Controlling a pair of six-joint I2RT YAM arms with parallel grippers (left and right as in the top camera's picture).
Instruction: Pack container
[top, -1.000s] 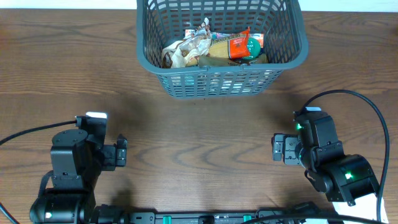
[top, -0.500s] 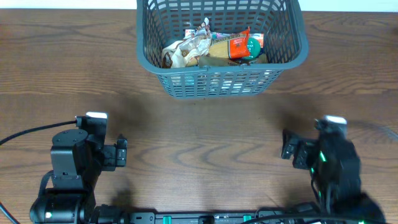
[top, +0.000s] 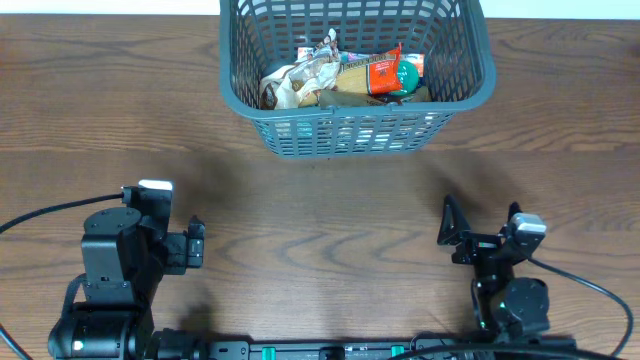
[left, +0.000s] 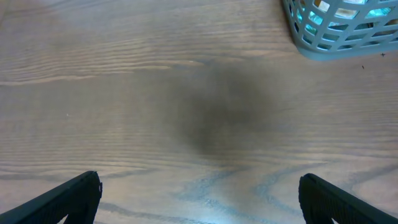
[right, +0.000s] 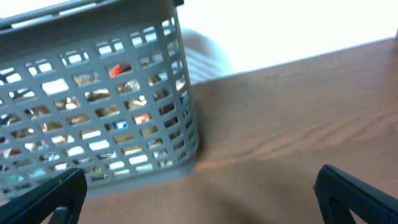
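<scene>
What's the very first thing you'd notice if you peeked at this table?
The big grey-blue container at the far edge of the table grabs the eye, with crinkly, colourful food packets heaped inside it. Nearer the camera, the black left tool and right tool sit on either side, both open and holding nothing.

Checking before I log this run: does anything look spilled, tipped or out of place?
Nothing stands out. The basket stands upright at the far side of the table, with the food packets inside it; none lie on the wood. The left gripper and right gripper are both open and empty, near the front edge.
</scene>
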